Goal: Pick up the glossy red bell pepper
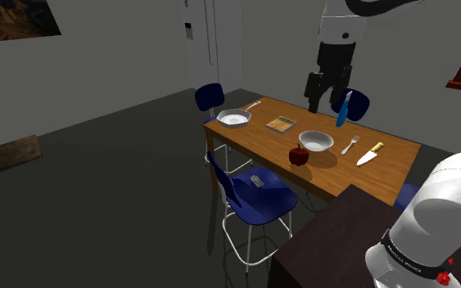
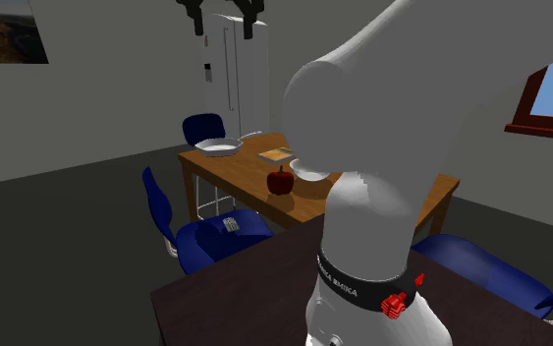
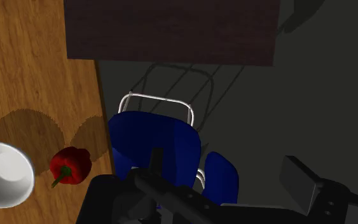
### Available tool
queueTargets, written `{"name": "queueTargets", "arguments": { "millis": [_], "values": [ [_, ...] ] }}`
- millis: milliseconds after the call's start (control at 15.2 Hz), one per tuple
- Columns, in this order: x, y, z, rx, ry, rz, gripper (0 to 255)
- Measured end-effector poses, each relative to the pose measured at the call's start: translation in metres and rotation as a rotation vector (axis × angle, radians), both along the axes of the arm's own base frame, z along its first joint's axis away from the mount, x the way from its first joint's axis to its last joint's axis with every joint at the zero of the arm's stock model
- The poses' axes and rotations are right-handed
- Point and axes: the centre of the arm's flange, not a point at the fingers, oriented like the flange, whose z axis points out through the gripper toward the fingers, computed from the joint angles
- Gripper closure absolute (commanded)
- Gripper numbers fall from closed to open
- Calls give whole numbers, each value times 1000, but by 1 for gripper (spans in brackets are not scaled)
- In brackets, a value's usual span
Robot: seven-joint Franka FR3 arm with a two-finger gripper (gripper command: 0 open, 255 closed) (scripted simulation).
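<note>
The glossy red bell pepper (image 1: 300, 155) stands upright on the wooden table (image 1: 343, 176), near its front edge and just in front of a white bowl (image 1: 316, 141). In the second exterior view the pepper (image 2: 281, 180) shows dark red with a short stem. My black gripper (image 1: 323, 100) hangs high above the blue chair at the table's front edge, open, with nothing between its fingers. At the top of the second exterior view the gripper (image 2: 223, 22) stands with its fingers well apart. Seen from the wrist, the pepper (image 3: 70, 165) lies off to the side of the gripper (image 3: 225, 167), next to the bowl (image 3: 2, 173).
Also on the table are a white pan (image 1: 233, 118), a small flat board (image 1: 280, 124), a blue bottle (image 1: 342, 110), a fork (image 1: 350, 145) and a knife (image 1: 370, 154). A blue chair (image 1: 255, 196) stands at the table's front edge. The dark stand top (image 1: 335, 241) lies close by.
</note>
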Motion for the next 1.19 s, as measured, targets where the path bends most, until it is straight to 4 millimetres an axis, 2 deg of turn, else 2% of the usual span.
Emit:
{"name": "queueTargets", "arguments": {
  "millis": [198,330,660,792,1188],
  "values": [
    [12,-4,-11,-5,-4,-34,0],
    [22,-7,-28,-11,-13,-85,0],
    [63,-22,-77,-28,-37,-224,0],
    [74,-34,-89,-35,-48,-281,0],
    [120,-62,-146,-56,-78,-451,0]
  ]
}}
